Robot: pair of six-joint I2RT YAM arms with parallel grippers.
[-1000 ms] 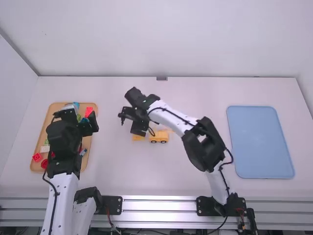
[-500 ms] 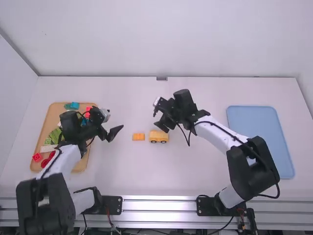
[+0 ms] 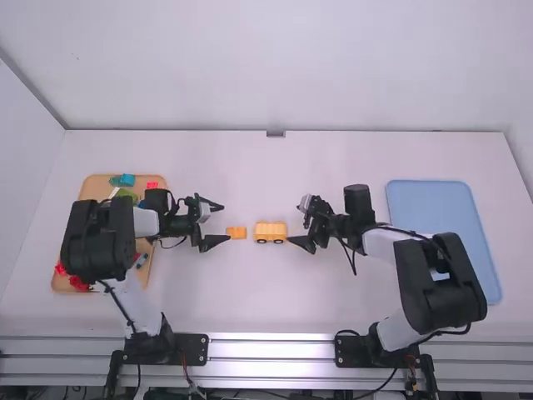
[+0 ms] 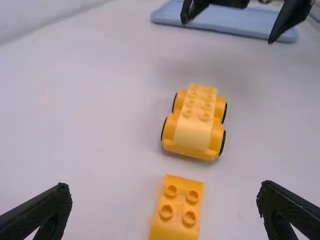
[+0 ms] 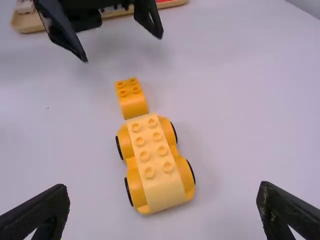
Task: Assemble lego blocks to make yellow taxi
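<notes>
The left gripper [image 3: 220, 223] stands open just left of the small orange-yellow block [image 3: 236, 232], nothing between its fingers. Just right of the yellow wheeled car body [image 3: 271, 229], the right gripper [image 3: 300, 225] is open too. Block and car body rest apart on the table, a short gap between them. In the left wrist view, my left gripper [image 4: 165, 200] spreads around the studded block [image 4: 177, 210], with the car body [image 4: 195, 120] beyond. In the right wrist view, my right gripper [image 5: 165, 200] has the car body [image 5: 154, 160] ahead and the block [image 5: 131, 97] behind it.
A wooden tray [image 3: 90, 193] with red, green and blue pieces lies at the left, partly under the left arm. A blue tray [image 3: 445, 208] lies at the right. White walls rise behind the table and at the sides.
Both arms have moved. The left gripper has swung from over the wooden tray rightward to near the block; the right gripper has drawn back rightward from above the yellow pieces.
</notes>
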